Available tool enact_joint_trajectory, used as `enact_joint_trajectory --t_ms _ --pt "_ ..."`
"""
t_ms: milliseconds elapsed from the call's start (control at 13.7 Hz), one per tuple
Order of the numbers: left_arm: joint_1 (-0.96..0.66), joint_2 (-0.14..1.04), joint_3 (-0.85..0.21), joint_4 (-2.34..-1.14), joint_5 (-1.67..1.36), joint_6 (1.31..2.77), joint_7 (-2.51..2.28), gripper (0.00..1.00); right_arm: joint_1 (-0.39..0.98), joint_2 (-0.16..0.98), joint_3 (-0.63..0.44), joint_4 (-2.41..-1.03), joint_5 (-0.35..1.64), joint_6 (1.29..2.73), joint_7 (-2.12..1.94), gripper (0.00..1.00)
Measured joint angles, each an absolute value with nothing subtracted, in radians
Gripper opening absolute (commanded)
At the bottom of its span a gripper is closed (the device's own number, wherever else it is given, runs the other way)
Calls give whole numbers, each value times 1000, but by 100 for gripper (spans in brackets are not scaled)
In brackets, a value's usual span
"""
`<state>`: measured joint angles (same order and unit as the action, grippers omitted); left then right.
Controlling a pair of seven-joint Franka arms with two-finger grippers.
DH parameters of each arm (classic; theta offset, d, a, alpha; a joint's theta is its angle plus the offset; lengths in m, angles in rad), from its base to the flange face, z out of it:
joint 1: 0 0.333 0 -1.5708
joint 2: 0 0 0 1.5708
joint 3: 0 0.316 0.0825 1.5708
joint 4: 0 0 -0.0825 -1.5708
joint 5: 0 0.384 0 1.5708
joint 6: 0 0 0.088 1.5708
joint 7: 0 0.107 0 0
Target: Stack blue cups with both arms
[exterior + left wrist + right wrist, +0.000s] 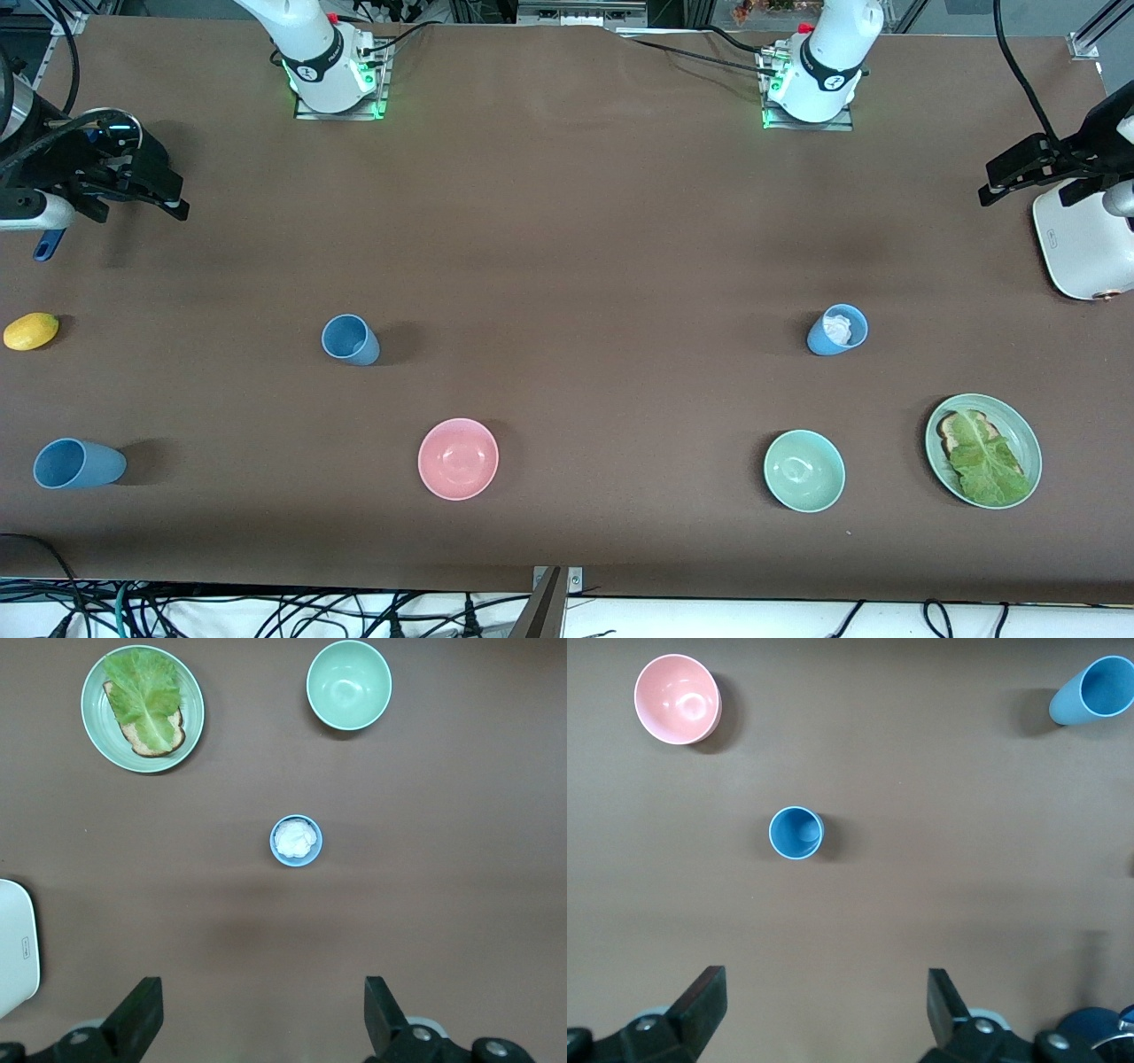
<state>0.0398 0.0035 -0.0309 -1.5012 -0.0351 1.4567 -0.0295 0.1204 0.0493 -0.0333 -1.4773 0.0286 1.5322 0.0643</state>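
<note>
1. Cups first: we count three blue cups, all upright and apart on the brown table (567, 221), none stacked yet.
2. At the right arm's end we see the right gripper (133, 190) up in the air over bare table, jaws spread wide, holding nothing; a dark-blue handle tip (49, 245) pokes out beneath it.
3. Lemon (31, 330) sits near that table edge; we ignore it.
4. Corner cup (78, 463) stands nearest the front camera at the right arm's end, empty.
5. Middle cup (351, 339) is farther from the camera, also empty, and it lies straight ahead in the right wrist view, so we judge it the right arm's natural first pick.
6. Pink bowl (458, 458) and mint bowl (804, 470) are distractors; we keep clear of both.
7. Third cup (837, 330) toward the left arm's end has something white inside; we would use it as the base, since nesting it into another looks awkward.
8. Plate (983, 450) with toast and lettuce stays untouched.
9. Left gripper (1032, 168) hangs at the left arm's end beside a white appliance (1081, 248), fingers fully apart, empty.
10. For a clean pick we suggest descending centred, pinching one wall at the rim, and lifting vertically to avoid tipping.
</note>
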Motion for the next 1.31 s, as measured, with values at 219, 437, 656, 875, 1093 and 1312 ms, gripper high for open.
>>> enact_joint_trajectory --t_ms 219,437,656,875,1093,1312 --pt "40 4 -31 -1501 -35 1457 -29 100 120 46 -33 -1477 29 1526 64 100" --pt "40 7 -31 -1501 -35 1457 -29 100 120 46 -32 -1477 29 1523 64 100" --pt "40 27 -30 -1501 -35 1457 -29 100 120 46 -31 -1477 28 1521 64 100" --pt "40 41 -29 -1501 -35 1457 -29 100 120 44 -32 -1477 28 1521 64 100" --pt "40 53 -29 -1501 -35 1457 -29 100 120 43 -34 -1477 28 1521 64 100" --pt "40 72 -29 -1501 -35 1457 -29 100 120 44 -34 -1477 28 1521 64 100"
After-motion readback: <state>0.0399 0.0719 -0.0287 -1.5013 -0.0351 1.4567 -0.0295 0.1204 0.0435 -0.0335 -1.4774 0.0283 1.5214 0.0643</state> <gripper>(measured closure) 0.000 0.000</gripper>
